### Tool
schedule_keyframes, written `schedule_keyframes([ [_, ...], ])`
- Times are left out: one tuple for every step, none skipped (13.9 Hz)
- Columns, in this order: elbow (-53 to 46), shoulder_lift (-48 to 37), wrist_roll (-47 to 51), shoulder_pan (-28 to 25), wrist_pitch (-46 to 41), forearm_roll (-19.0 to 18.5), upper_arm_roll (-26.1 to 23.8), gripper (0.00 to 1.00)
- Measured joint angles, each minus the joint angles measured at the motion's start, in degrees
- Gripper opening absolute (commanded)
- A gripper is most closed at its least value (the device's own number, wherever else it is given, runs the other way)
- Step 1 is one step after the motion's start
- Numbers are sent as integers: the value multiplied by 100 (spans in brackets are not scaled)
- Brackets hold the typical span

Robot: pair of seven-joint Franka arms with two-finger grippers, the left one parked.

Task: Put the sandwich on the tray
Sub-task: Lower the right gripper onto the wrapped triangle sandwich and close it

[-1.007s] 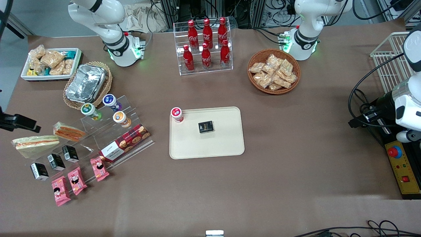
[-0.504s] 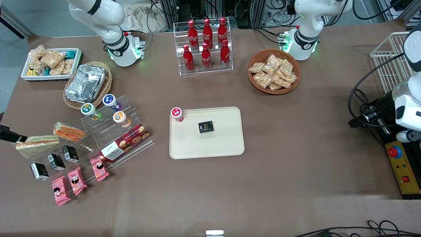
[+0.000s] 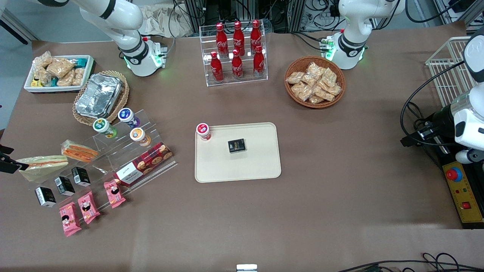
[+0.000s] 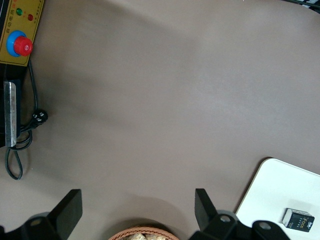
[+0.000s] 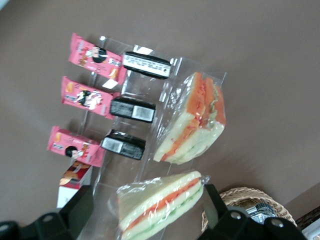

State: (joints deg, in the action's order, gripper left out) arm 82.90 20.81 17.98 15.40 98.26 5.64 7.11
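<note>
The sandwich (image 3: 42, 165), a long pale clear-wrapped wedge with a thin orange stripe, lies on the clear stepped stand at the working arm's end of the table. The right wrist view shows the same sandwich (image 5: 192, 120) with its red-orange cut end. My gripper (image 3: 6, 163) hangs above the table edge beside the sandwich's tip, apart from it. In the wrist view the gripper (image 5: 146, 200) is open and holds nothing. The cream tray (image 3: 261, 166) lies mid-table, toward the parked arm from the stand. The tray's corner (image 4: 280, 190) shows in the left wrist view.
A shorter orange sandwich (image 3: 80, 151) lies beside the task one; the wrist view shows this sandwich (image 5: 160, 207) below my fingers. Black boxes (image 3: 64, 185), pink packets (image 3: 89, 207), a cookie box (image 3: 143, 163) and a foil tray (image 3: 99, 95) surround them. The tray bears a red-capped bottle (image 3: 203, 131) and a black box (image 3: 237, 146).
My gripper has drifted nearer to the front camera along the table's edge, coming level with the sandwich's tip. Nothing on the table has moved.
</note>
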Motion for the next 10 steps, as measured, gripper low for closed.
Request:
schedule_keyframes([
  [2,102,16,1,20,-1,47,98],
  [3,197,69,3,49,-2,98,98],
  [4,278,138,7,75,-5,139,98],
  [6,346,201,10,104,-23,172,98],
  [7,401,226,11,135,-42,208,98],
  [8,449,234,11,171,-47,239,97],
  [9,490,238,11,208,-49,257,97],
  [11,524,244,11,237,-49,264,97],
  [11,554,261,12,257,-50,269,95],
  [12,583,276,20,285,-51,276,95],
])
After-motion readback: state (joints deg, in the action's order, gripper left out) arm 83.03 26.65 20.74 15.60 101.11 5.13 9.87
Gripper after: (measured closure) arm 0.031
